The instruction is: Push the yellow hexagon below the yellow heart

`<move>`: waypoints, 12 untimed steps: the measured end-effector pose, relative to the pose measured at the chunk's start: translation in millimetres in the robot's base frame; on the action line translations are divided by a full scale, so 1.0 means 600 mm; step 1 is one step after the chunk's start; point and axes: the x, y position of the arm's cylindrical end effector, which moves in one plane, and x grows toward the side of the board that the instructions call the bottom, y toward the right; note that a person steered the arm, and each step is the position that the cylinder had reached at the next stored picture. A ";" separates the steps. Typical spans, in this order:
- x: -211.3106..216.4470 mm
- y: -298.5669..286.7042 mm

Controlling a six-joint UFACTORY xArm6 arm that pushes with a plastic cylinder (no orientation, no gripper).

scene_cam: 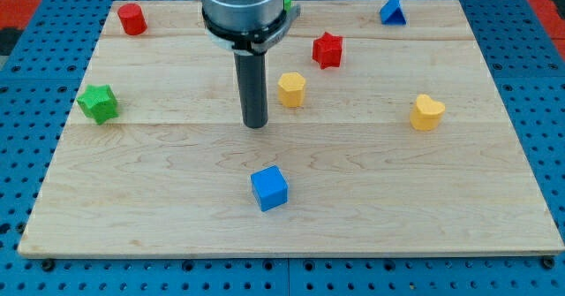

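Item: yellow hexagon (291, 89), sitting mid-desk (132, 199), well left of the yellow heart (426, 112). Looking light, rigid, easy-sliding. No claw fitted; rod's tip (256, 125) is resting just left of it. Contact point: its upper-left face, I'd judge.

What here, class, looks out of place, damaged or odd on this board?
Nothing stands out. The blocks sit intact and apart on the wooden board; my tip rests just left of the yellow hexagon, not touching it.
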 end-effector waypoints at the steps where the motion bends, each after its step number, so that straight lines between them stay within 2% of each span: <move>1: -0.008 -0.003; 3: -0.037 -0.041; 4: -0.088 0.000; 5: -0.073 0.108; 6: 0.037 0.220; 7: 0.014 0.121; 8: -0.054 0.073; 9: -0.089 0.208; 10: -0.021 0.267; 11: 0.011 0.252; 12: -0.072 0.227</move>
